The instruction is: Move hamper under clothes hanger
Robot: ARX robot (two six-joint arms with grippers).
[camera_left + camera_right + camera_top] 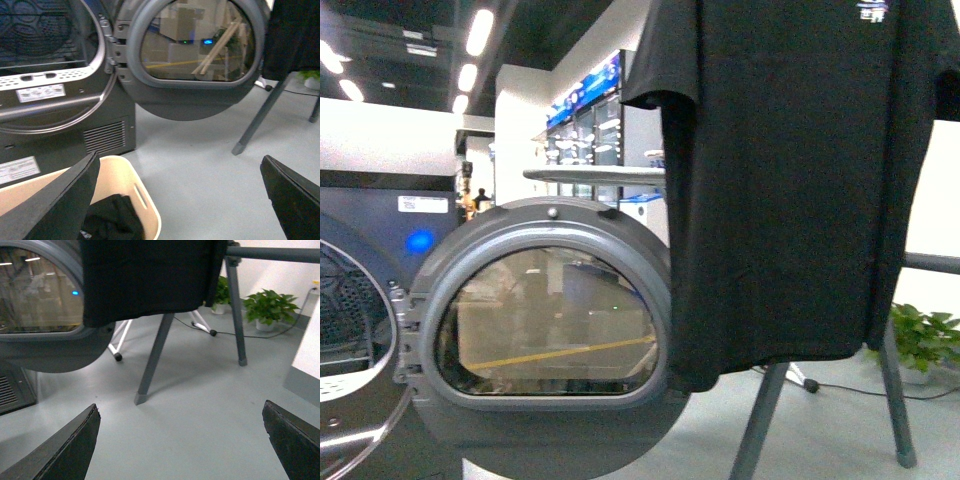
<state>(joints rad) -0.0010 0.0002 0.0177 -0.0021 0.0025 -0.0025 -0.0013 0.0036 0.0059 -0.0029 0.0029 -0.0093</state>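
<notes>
The beige hamper (125, 185) stands on the floor in front of the dryer, with dark clothes (112, 220) inside; it shows only in the left wrist view. My left gripper (180, 200) is open above the floor, one finger (60, 205) over the hamper's inside. The dark grey clothes hanger shows by its slanted legs (155, 357) (760, 420) (262, 112) and a horizontal bar (272, 253). A black T-shirt (790, 180) hangs on it. My right gripper (180, 440) is open and empty over bare floor in front of the hanger's legs.
A grey dryer (45, 105) stands open, its round glass door (550, 320) swung out toward the hanger. Potted plants (267, 307) and a cable lie beyond the hanger. A white stand's legs (120, 337) sit behind the shirt. A pale wall corner (307, 365) is beside the right gripper.
</notes>
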